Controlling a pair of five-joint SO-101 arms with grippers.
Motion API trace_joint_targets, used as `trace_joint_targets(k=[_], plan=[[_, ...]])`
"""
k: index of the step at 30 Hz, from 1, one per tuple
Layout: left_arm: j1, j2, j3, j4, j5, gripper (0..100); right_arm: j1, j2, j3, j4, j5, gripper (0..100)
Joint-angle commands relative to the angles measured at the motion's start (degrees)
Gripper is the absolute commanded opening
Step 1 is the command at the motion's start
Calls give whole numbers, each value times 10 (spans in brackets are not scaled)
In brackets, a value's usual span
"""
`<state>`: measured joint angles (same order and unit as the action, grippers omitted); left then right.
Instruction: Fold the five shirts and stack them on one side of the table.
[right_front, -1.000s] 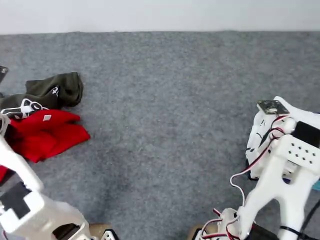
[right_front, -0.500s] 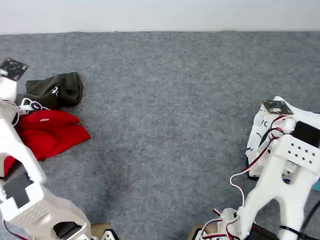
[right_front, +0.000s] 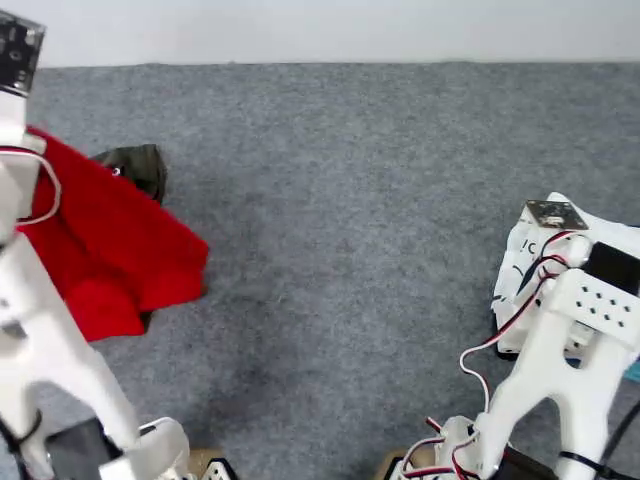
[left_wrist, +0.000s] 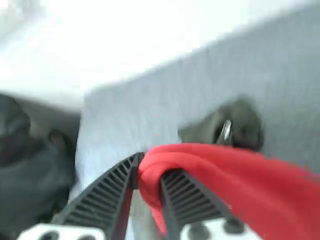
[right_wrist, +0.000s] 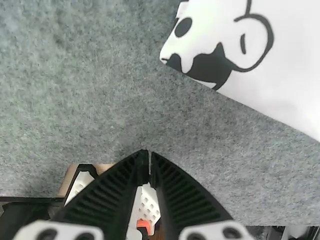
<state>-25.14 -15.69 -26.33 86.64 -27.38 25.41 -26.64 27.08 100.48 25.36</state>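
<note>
The left gripper (left_wrist: 148, 167) clamps a bunched edge of the soft red shirt (right_front: 112, 250), which drapes below it over the grey felt table (right_front: 380, 220) on its left side — the right gripper (right_wrist: 149, 156), closed empty, sits well apart.

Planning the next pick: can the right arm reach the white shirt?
Probably yes: the right end effector is shut and empty, and the white shirt lies uncovered close beside it.
</note>
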Motion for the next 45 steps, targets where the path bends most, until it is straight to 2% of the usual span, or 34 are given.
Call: trace_joint_targets(k=[1,8,13,15,17,21,25,29,32,36,38,45], plan=[[74,-55,-50,0,45,13,-5,-21,-7,24,-5,9],[265,-70,-110,3,111,13,-5,-21,-7,24,-5,9],[430,-68,-138,-10,121,13,-5,-21,-6,24,-5,9],[470,-68,-138,-25,120,13,-5,-21,-6,24,-5,9],[482,-67,-137,-27,120,13,-5,-21,-6,24,-5,9],[478,-69,-73,16,119,13,-5,-21,-8,23,-5,9],[461,-67,62,97,95,13,-15,-21,-9,23,-5,9],[458,-68,247,100,56,13,-68,-21,-9,23,-5,9],[443,-68,378,63,55,13,-134,-21,-9,22,-5,9],[367,-71,518,-5,48,50,-225,-20,-9,22,-5,9],[319,-72,557,-18,11,88,-260,-15,-9,22,-5,9],[134,-73,567,4,-117,108,-303,-7,-4,8,-3,9]])
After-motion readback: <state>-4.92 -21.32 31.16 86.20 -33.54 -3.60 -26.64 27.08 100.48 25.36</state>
